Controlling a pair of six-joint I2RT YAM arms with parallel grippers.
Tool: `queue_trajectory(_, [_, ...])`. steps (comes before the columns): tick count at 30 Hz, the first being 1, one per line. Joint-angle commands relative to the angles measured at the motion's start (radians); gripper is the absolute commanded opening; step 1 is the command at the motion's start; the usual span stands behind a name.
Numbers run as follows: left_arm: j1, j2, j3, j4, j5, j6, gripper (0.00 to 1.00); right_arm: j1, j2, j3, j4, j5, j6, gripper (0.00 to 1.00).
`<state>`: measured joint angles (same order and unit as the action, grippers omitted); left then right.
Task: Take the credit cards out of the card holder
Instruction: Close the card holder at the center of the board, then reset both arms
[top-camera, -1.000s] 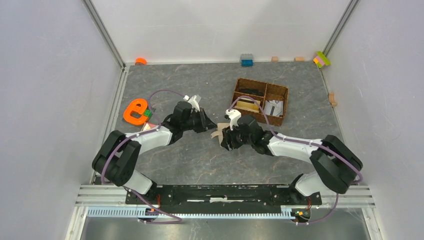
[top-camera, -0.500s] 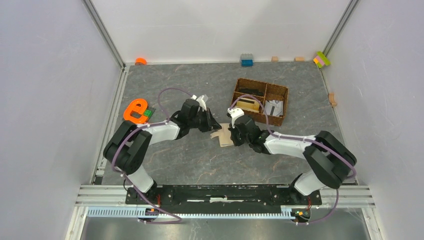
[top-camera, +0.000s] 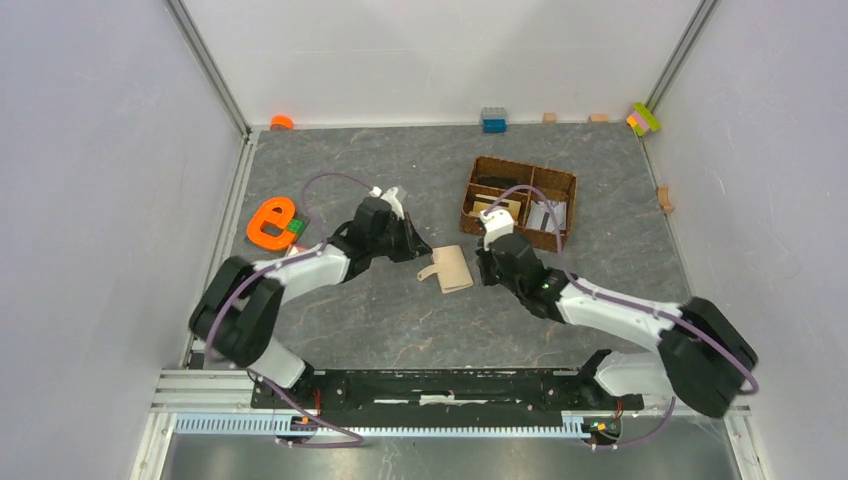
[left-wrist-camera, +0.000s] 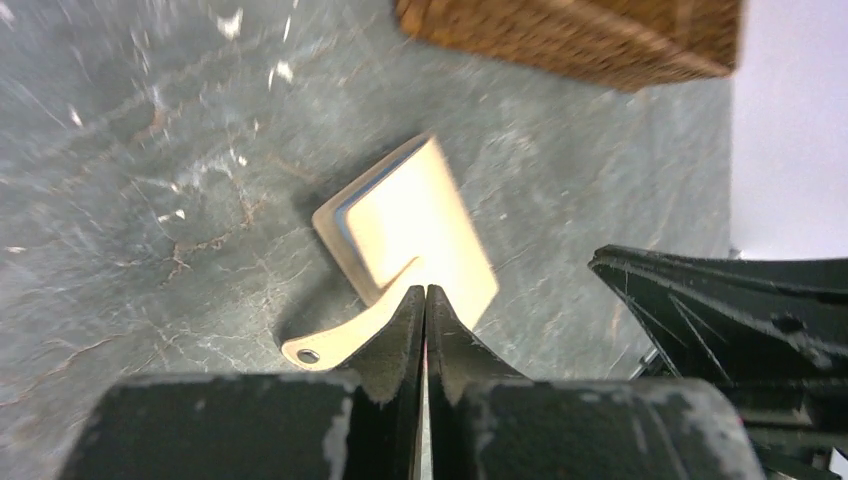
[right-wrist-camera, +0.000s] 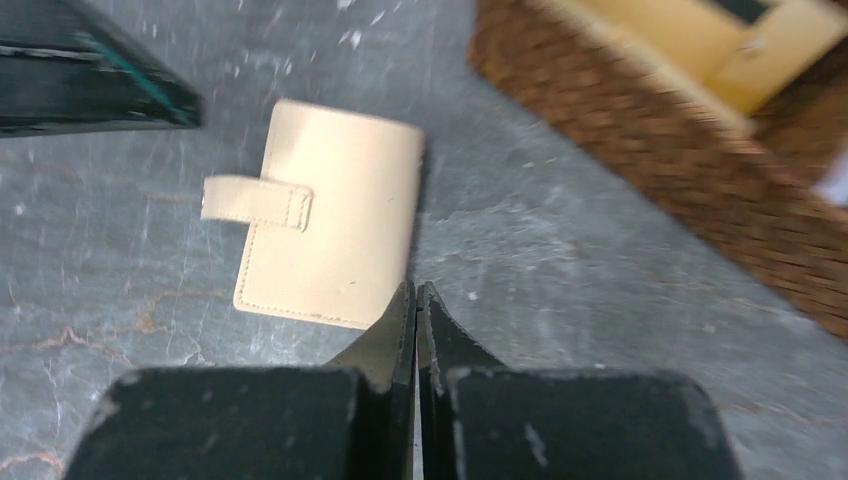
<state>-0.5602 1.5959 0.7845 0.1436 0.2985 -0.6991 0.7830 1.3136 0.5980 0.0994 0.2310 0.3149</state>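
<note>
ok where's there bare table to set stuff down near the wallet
Bare table shows behind the wallet, between the orange letter and the basket, and in the near strip between wallet and arm bases. It is crowded mid-table, where the left claw and right claw flank the wallet.

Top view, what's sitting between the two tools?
The folded wallet lies between the left tool and the right tool. The top view shows it best.
</note>
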Motion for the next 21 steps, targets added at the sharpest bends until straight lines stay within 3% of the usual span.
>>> queue_trajectory(1, [0.003, -0.185, -0.04, 0.001, -0.13, 0.082, 0.08, -0.004, -0.171, -0.066, 0.061, 0.225, -0.021, 0.0])
queue_trajectory(4, [0.003, -0.271, -0.062, -0.02, -0.206, 0.108, 0.1, -0.005, -0.289, -0.12, 0.073, 0.392, -0.029, 0.02])
queue_trajectory(9, [0.003, -0.405, -0.126, -0.025, -0.369, 0.154, 0.26, -0.019, -0.438, -0.238, 0.154, 0.665, -0.105, 0.09])
queue_trajectory(13, [0.003, -0.46, -0.154, -0.024, -0.479, 0.206, 0.55, -0.061, -0.443, -0.267, 0.171, 0.736, -0.165, 0.16])
queue_trajectory(15, [0.003, -0.484, -0.164, -0.024, -0.534, 0.254, 0.68, -0.096, -0.445, -0.289, 0.181, 0.744, -0.181, 0.49])
queue_trajectory(17, [0.003, -0.509, -0.188, -0.006, -0.574, 0.318, 0.72, -0.135, -0.466, -0.347, 0.233, 0.725, -0.207, 0.93])
queue_trajectory(18, [0.003, -0.524, -0.211, 0.026, -0.58, 0.349, 0.8, -0.165, -0.484, -0.385, 0.27, 0.686, -0.222, 0.98])
queue_trajectory(20, [0.003, -0.559, -0.275, 0.103, -0.598, 0.407, 0.99, -0.224, -0.504, -0.442, 0.348, 0.589, -0.248, 0.98])
queue_trajectory(21, [0.002, -0.574, -0.296, 0.128, -0.616, 0.426, 1.0, -0.248, -0.505, -0.457, 0.367, 0.56, -0.248, 0.98])
